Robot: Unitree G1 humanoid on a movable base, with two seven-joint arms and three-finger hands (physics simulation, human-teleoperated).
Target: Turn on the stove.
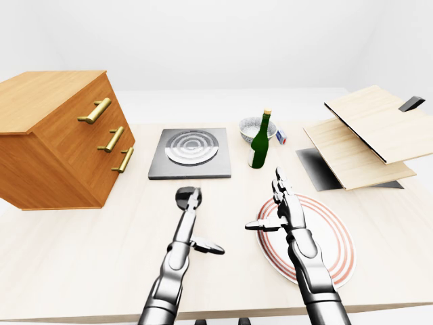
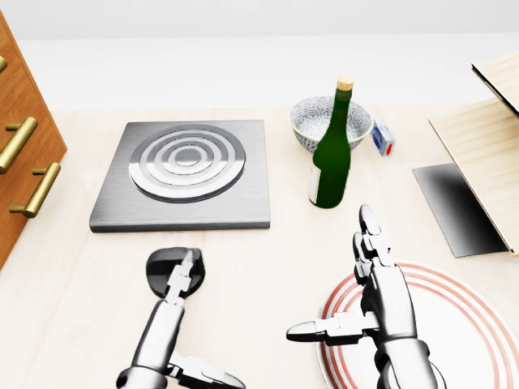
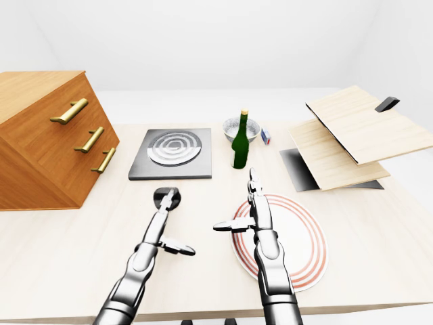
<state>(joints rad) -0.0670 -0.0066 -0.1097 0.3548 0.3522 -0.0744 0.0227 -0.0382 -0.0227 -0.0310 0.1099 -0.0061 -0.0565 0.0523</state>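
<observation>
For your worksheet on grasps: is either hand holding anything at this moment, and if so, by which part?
Nothing is held. The left hand lies open over the stove knob; the right hand hovers open above the plate.
</observation>
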